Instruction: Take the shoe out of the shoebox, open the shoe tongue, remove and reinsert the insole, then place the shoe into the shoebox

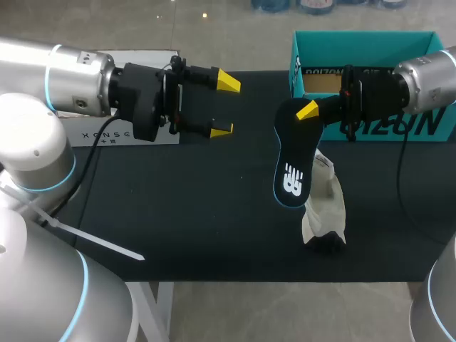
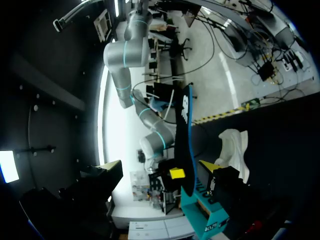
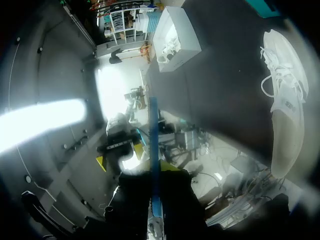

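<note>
Fingers spread wide and holding nothing: that is your left gripper (image 1: 225, 107) in the head view, above the black table mat (image 1: 178, 206). Your right gripper (image 1: 311, 109) pinches one end of the black foam insole (image 1: 291, 167), near the white fabric sneaker (image 1: 325, 206) lying outside the teal cardboard shoebox (image 1: 427, 132). From the left wrist you see the insole (image 2: 184, 140) edge-on ahead of the parted tips with the sneaker (image 2: 235, 147) beyond, and from the right wrist the insole (image 3: 154, 145) sits clamped between the fingers, the sneaker (image 3: 282, 110) on the mat.
</note>
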`<state>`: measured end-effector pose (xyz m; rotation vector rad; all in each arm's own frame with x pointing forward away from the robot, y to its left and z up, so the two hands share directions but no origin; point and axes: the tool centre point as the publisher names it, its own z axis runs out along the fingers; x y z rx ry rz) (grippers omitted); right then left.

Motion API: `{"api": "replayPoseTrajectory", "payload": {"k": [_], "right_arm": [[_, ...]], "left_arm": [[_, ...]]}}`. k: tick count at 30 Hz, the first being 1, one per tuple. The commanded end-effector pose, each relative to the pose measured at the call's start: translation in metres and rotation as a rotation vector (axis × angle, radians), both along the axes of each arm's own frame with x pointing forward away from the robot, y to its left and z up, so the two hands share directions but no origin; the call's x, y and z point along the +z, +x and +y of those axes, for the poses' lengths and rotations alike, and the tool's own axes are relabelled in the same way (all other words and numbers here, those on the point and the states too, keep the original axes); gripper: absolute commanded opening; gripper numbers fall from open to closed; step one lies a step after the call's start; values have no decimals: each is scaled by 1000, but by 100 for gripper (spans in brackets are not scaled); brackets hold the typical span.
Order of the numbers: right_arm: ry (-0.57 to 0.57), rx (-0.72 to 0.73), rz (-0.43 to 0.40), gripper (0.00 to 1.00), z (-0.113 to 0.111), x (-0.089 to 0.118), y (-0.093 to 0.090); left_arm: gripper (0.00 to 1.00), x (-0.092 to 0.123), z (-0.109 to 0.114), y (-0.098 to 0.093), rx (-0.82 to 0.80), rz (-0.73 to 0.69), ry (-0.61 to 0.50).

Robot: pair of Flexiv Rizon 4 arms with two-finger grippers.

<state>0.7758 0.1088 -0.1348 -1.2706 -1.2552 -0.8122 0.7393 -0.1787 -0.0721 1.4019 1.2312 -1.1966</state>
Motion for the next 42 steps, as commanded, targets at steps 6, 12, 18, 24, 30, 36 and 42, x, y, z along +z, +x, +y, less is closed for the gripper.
{"api": "replayPoseTrajectory", "payload": {"k": [6,12,18,24,30,36,42], "right_arm": [[-5,1,1,0,0,0,0],[-5,1,1,0,0,0,0],[-5,1,1,0,0,0,0],[-5,1,1,0,0,0,0],[-5,1,1,0,0,0,0],[-5,1,1,0,0,0,0],[-5,1,1,0,0,0,0]], "left_arm": [[100,-34,-51,-6,41,15,-15],[100,-48,-70,-5,66,57,-41],[100,-53,-82,-4,81,64,-55],[69,-56,-87,-3,85,72,-60],[0,-63,-93,-6,71,93,-67],[0,-68,-94,-8,78,102,-74],[0,-72,-96,-8,86,109,-82]]}}
